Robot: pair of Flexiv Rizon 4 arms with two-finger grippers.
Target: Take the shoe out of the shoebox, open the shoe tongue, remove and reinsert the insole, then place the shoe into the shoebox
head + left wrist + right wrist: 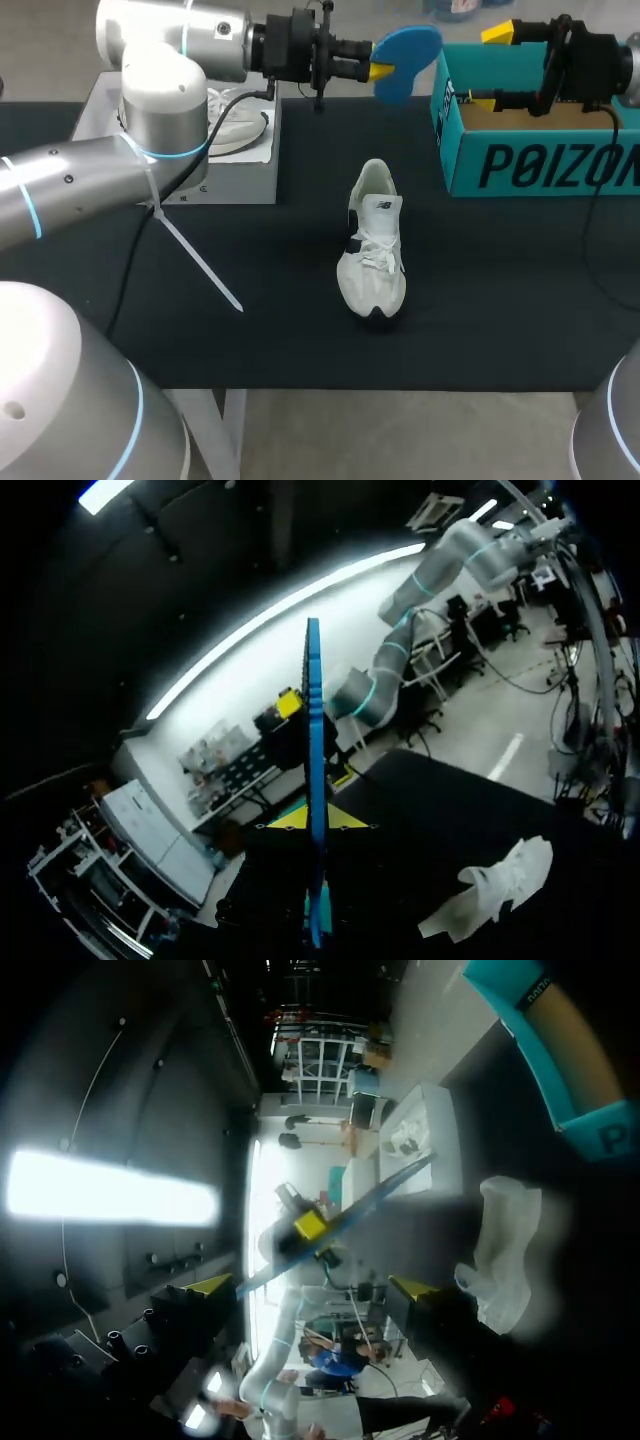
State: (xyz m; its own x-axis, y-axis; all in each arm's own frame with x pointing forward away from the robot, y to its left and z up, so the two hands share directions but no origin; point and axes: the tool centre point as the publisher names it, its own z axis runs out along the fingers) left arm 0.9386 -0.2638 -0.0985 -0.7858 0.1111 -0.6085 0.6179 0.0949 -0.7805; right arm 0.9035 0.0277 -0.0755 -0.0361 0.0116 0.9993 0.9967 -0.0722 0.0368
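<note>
A white sneaker [373, 245] lies on the black table, toe towards the front edge. High above the table's far side, my left gripper [382, 70] is shut on a blue insole [405, 60]. In the left wrist view the insole [315, 780] stands edge-on between the yellow tips of that gripper [316, 820], and the sneaker [500, 885] lies below it. My right gripper [493, 65] hangs open over the teal shoebox [540, 160], empty. From the right wrist view, that gripper [312, 1286] faces the insole [350, 1215], with the sneaker [505, 1250] and shoebox [560, 1060] beyond.
A grey-white block [240, 175] stands at the table's back left with a second white shoe [235, 125] on top. A white strap [200, 260] hangs from my left arm above the table's left part.
</note>
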